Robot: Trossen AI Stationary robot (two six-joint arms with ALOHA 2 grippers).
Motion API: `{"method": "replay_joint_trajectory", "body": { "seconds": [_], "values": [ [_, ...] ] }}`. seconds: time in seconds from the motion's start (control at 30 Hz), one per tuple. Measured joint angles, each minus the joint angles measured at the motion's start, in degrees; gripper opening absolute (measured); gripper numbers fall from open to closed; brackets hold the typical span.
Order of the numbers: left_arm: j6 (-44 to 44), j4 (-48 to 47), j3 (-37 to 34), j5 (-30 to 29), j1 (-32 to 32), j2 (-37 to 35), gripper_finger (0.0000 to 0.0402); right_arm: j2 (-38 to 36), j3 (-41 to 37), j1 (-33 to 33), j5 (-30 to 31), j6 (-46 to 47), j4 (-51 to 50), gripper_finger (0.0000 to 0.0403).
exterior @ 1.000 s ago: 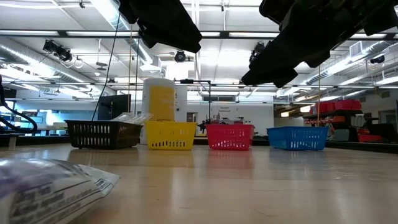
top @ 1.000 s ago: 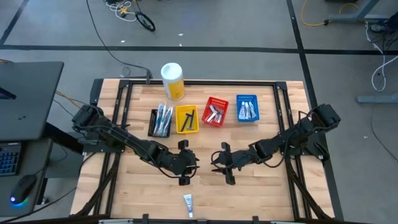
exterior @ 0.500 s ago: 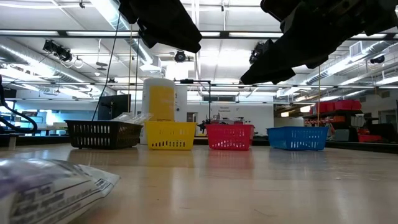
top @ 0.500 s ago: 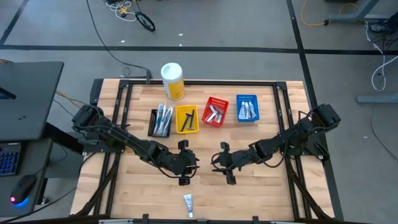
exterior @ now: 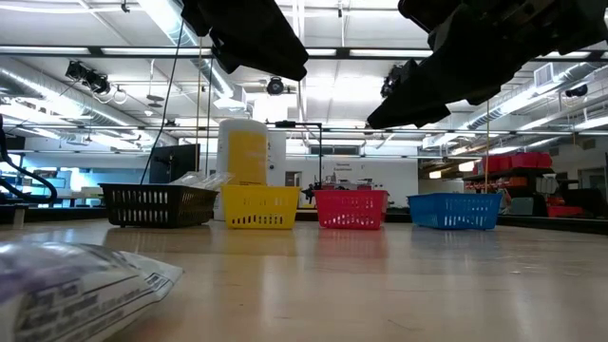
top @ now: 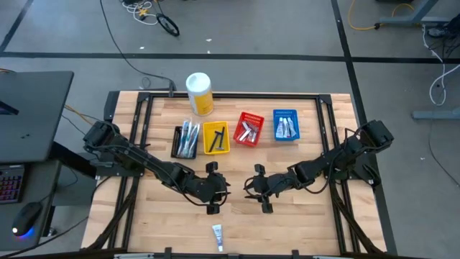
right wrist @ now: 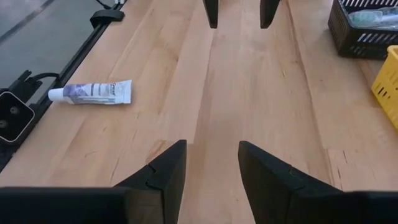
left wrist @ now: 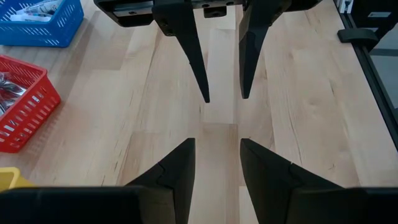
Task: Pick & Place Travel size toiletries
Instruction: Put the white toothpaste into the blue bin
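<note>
We see the left end effector [top: 213,188] and the right end effector [top: 260,189] facing each other above the middle of the bench [top: 302,223], each with its fingers spread apart and holding nothing. One white tube [top: 217,237] lies alone near the front edge, well apart from both. Other toiletries sit in the black basket [top: 185,140], yellow basket [top: 215,137], red basket [top: 249,129] and blue basket [top: 286,125] in a row toward the back.
</note>
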Motion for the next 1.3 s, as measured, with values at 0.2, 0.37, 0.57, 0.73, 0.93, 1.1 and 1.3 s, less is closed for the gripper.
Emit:
{"method": "replay_joint_trajectory", "body": {
  "seconds": [0.2,0.37,0.57,0.73,0.93,1.1,1.3],
  "values": [
    [0.01,0.0,0.0,0.0,0.0,0.0,0.0136,0.0,0.0,0.0,-0.05,0.0,0.02,0.0156],
    [0.0,-0.01,0.0,0.0,0.01,0.0,0.0136,0.02,0.0,0.0,-0.04,-1.21,0.05,0.0156],
    [0.01,0.04,0.0,0.0,0.01,0.0,0.0136,0.02,0.0,0.0,-1.15,-0.93,0.11,0.0156],
    [2.95,4.5,-0.02,-2.51,0.06,0.0,0.0136,0.02,0.0,1.05,-7.32,3.14,0.13,0.0156],
    [-1.48,6.81,-0.02,4.02,0.28,-0.02,0.0136,0.02,0.0,3.12,-7.6,4.58,0.13,0.0156],
    [-1.77,2.17,-0.02,12.25,-0.07,-0.02,0.0136,0.02,0.0,3.45,-7.56,4.59,0.13,0.0156],
    [10.91,-7.05,-0.04,18.0,-5.22,0.0,0.0136,0.02,0.0,3.45,-3.76,5.14,0.12,0.0156]
  ]
}}
